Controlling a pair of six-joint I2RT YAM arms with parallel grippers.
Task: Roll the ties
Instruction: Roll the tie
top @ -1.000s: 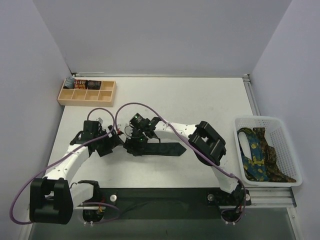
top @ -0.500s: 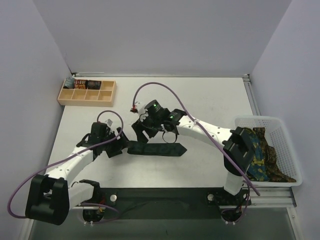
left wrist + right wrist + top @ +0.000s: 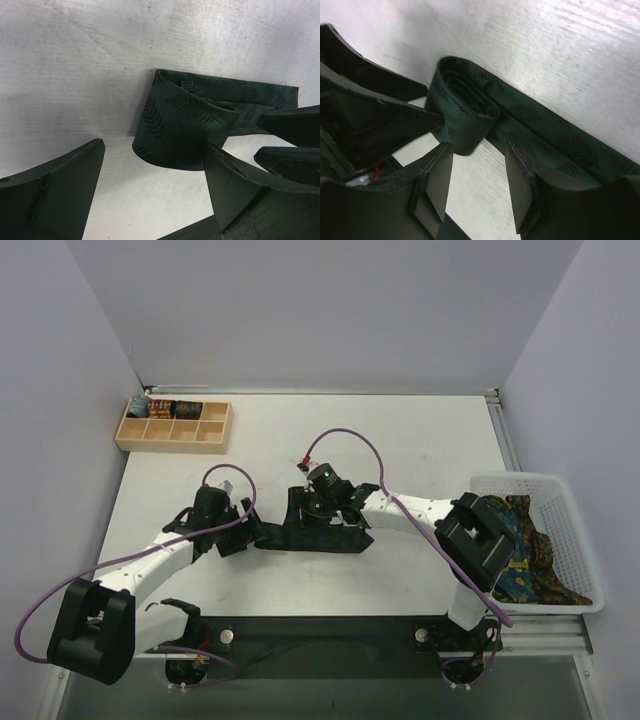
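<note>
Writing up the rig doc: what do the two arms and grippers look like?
White links and bulky black joint housings on the left arm and right arm. Black left gripper and right gripper, plain wedge-shaped fingers. A thin purple cable loops along each arm. Green light on the right wrist.

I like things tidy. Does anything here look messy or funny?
On the dark green tie, the rolled end is a loose, lopsided loop, not a snug coil. The other ties lie jumbled in the white basket.

bright even light, soft shadows, blurred foregrounds
</note>
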